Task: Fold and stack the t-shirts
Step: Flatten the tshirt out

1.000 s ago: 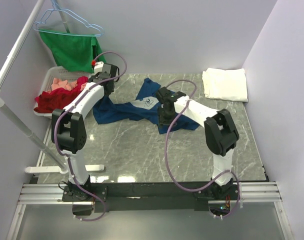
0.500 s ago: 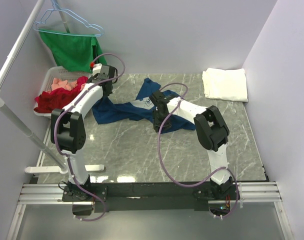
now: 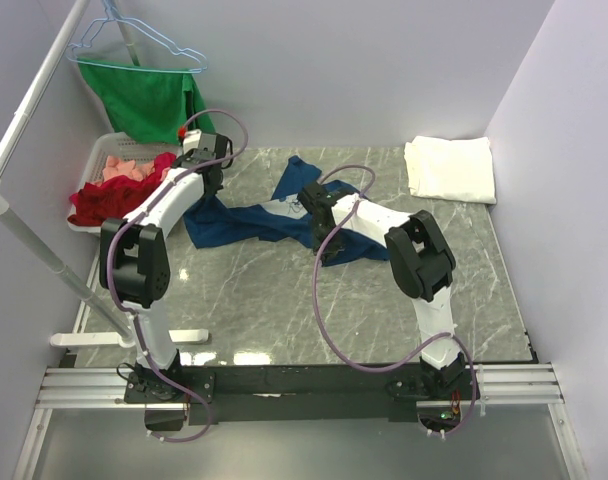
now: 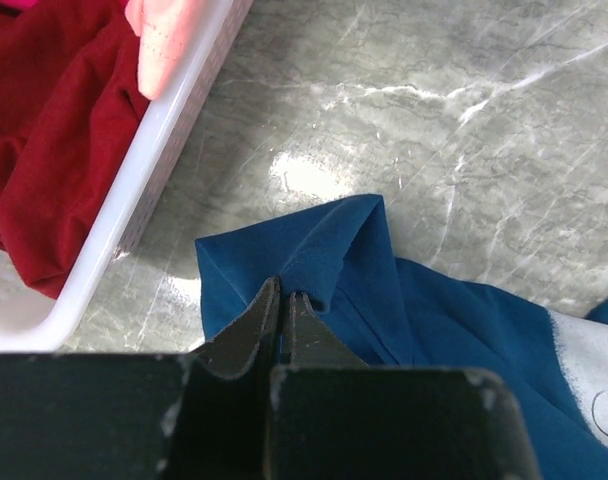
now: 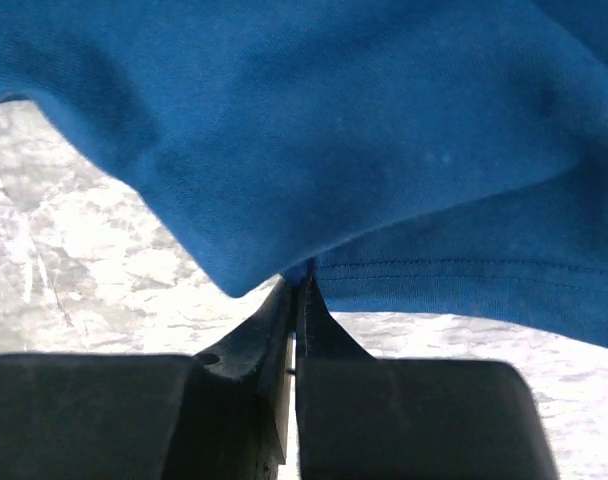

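The left gripper [image 4: 285, 300] pinches a fold of the navy t-shirt [image 4: 384, 300] between closed fingers. Beyond and left of the fingertips, a white basket [image 4: 149, 165] holds red cloth [image 4: 44, 130]. Grey marble table [image 4: 434, 110] lies ahead.

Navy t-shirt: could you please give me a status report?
Left gripper shut on navy t-shirt near basket. Right gripper shut on its hem. Shirt bunched, unfolded. White t-shirt folded, far right.
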`<control>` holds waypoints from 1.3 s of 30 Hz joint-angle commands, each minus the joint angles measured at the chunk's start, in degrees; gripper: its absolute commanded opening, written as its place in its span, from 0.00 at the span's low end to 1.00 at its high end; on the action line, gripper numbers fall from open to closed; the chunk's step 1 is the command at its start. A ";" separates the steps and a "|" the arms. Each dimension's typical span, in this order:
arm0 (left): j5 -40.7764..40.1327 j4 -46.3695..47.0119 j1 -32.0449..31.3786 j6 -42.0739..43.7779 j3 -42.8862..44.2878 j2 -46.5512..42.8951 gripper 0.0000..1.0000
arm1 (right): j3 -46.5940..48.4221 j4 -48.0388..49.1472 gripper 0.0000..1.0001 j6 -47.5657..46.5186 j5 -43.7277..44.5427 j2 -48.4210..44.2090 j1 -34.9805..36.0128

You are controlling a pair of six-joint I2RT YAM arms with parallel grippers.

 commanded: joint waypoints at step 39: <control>23.62 13.87 0.25 12.78 20.55 -43.24 0.01 | 24.13 0.74 0.00 -5.74 9.06 -44.82 -20.52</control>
